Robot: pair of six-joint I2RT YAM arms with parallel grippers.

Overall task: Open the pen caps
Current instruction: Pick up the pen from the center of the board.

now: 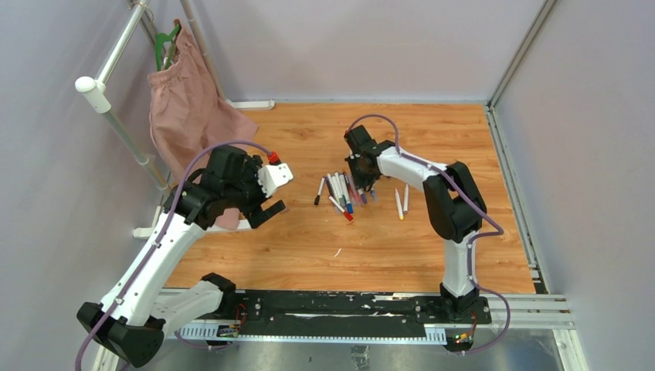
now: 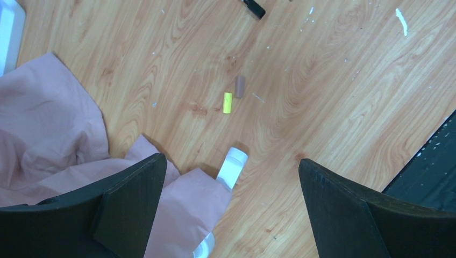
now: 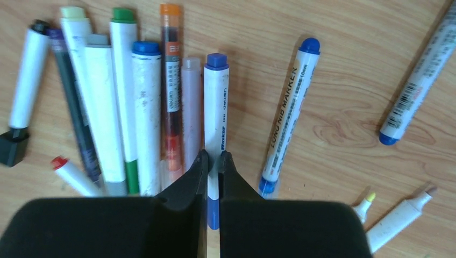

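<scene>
Right gripper (image 3: 213,158) seen shut, tips over white barrel of blue-capped marker (image 3: 216,107) in pen cluster (image 1: 344,193) at worktop (image 1: 432,124) centre; grip not determinable. Pen caps (image 3: 146,48) seen on several pens there. Left gripper (image 2: 231,161) held wide at left, above pink cloth (image 2: 48,129). 2 loose, yellow cap (image 2: 227,102) and brown cap (image 2: 240,86), lie near cloth.

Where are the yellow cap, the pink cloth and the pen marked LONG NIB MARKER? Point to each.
yellow cap (image 2: 227,102), left wrist view, middle of its side.
pink cloth (image 2: 48,123), left wrist view, a flat fold.
LONG NIB MARKER pen (image 3: 287,115), right wrist view, printed barrel.
</scene>
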